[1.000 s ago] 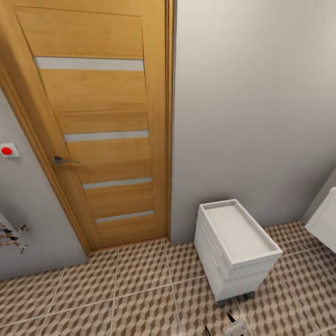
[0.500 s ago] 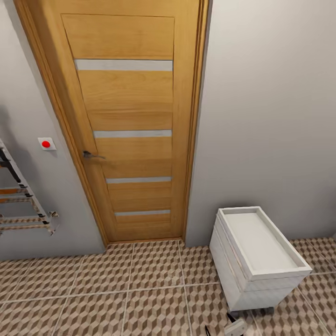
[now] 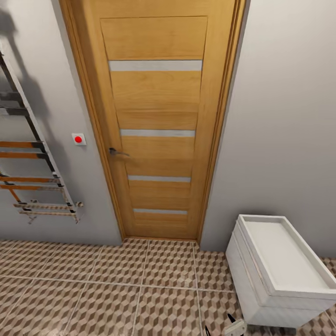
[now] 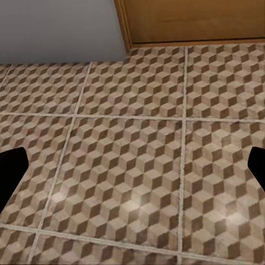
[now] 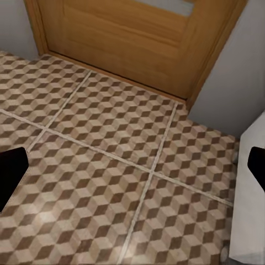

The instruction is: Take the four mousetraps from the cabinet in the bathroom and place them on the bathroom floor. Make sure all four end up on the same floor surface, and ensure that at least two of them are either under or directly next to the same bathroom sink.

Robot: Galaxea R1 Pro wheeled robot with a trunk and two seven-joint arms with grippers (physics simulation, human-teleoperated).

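So on the far left of the head view a ladder-style towel rail (image 3: 35,158) is mounted on the grey wall (image 3: 289,116), with a small white switch plate with a red button (image 3: 78,139) seen just beside it. Next over, a closed orange-brown wooden door (image 3: 156,126) with pale horizontal strips is seen, a metal lever handle (image 3: 116,152) fitted on its left edge. Further right, a low white drawer unit (image 3: 275,275) with a tray-like top is parked against the wall. The bathroom floor (image 3: 116,289) with its cube-pattern tiles is spread below all of it. In the left wrist view the left gripper (image 4: 132,171) is held spread wide, its dark fingertips (image 4: 11,171) kept at opposite edges, with nothing but tile between them and the door bottom ahead. Same deal for the right gripper (image 5: 132,171): spread wide over the tiles, door base ahead, the white unit's side off its right finger. No mousetraps can be made out anywhere here.
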